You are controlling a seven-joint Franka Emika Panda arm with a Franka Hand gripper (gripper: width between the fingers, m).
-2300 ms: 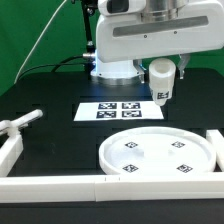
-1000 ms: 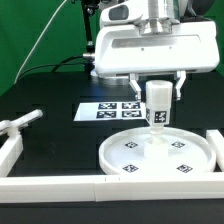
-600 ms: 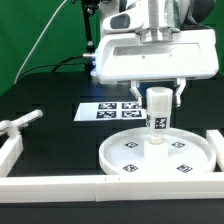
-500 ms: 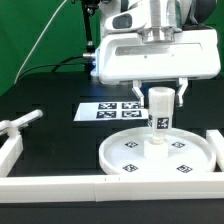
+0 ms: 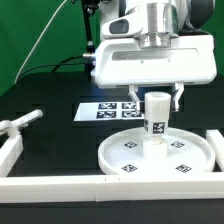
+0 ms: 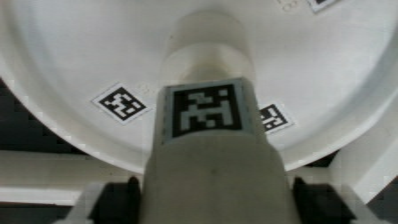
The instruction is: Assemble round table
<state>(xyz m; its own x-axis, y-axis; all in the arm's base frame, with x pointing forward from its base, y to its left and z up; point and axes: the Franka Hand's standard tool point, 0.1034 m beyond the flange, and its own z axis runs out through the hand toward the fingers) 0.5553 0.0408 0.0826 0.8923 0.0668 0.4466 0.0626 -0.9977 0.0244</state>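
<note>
gripper (image 5: 156, 100): clamped on the top of the leg (image 5: 154, 128).
leg: upright, base at centre of disc (image 5: 112, 150).
disc: flat, by the counter's camera-side edge, toward the exterior view's right.

The leg (image 5: 155, 118) and the rimmed disc (image 5: 110, 155) look like smooth white plastic with a faint sheen (their square tags (image 6: 206, 108) matt print); the table (image 5: 50, 95) is matt black.
</note>
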